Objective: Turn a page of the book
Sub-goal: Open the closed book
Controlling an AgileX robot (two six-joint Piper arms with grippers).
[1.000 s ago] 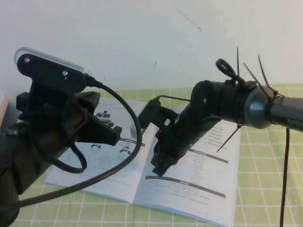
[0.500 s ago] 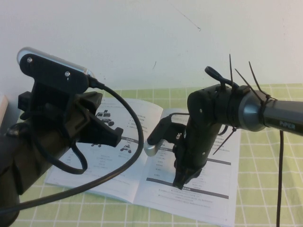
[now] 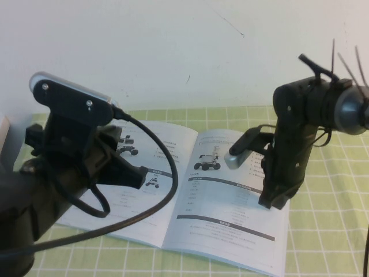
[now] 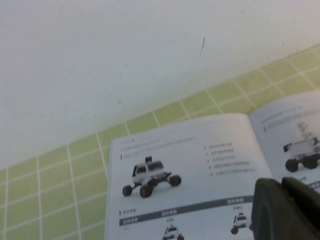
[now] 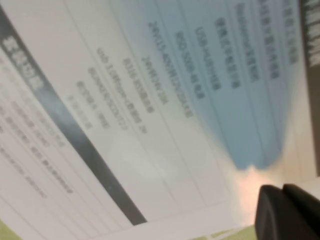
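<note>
The book [image 3: 222, 222] lies open and flat on the green checked cloth. Its pages show small wheeled-robot photos and dark-headed tables. My right gripper [image 3: 273, 203] points down at the outer half of the right-hand page [image 3: 230, 199]. It is shut, with nothing between its fingers [image 5: 280, 215]. The right wrist view shows that page [image 5: 125, 125] close up, with the cloth just past its edge. My left gripper [image 3: 137, 173] hovers over the left-hand page [image 4: 190, 165]. Its fingers [image 4: 272, 210] are together and hold nothing.
The green checked cloth [image 3: 328, 190] runs back to a white wall [image 3: 173, 52]. A black cable [image 3: 168, 173] loops from the left wrist camera across the left page. A pale object [image 3: 4, 138] shows at the far left edge.
My right arm has swung to the right, from near the book's spine to the outer half of the right page, uncovering a robot photo there. The left arm has barely shifted.
</note>
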